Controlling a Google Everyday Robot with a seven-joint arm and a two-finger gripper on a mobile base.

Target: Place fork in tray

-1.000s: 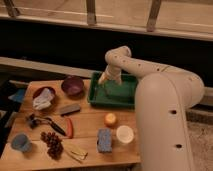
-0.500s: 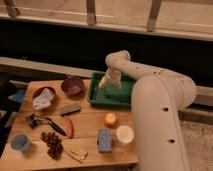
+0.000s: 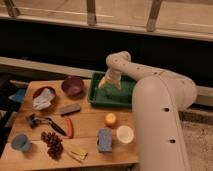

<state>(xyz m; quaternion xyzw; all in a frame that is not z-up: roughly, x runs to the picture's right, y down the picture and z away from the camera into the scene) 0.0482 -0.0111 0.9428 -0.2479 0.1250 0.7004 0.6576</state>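
Observation:
The green tray (image 3: 94, 98) lies at the back right of the wooden table (image 3: 90, 120). My gripper (image 3: 106, 82) hangs over the tray's left half, some way above its floor, with the arm (image 3: 150, 82) arching in from the right. I see no fork. It may be hidden at the gripper or in the tray behind it.
Left of the tray are a purple bowl (image 3: 73, 85), a red bowl with a white cloth (image 3: 42, 98) and a grey block (image 3: 70, 108). In front lie a black-handled tool (image 3: 46, 123), grapes (image 3: 52, 143), a blue cup (image 3: 20, 142), a yellowish flat piece (image 3: 76, 151), a blue sponge (image 3: 104, 140), an orange (image 3: 110, 119) and a white cup (image 3: 124, 134).
The gripper has sunk slightly toward the tray floor. The arm's large body has shifted a little to the left. The table objects have not moved.

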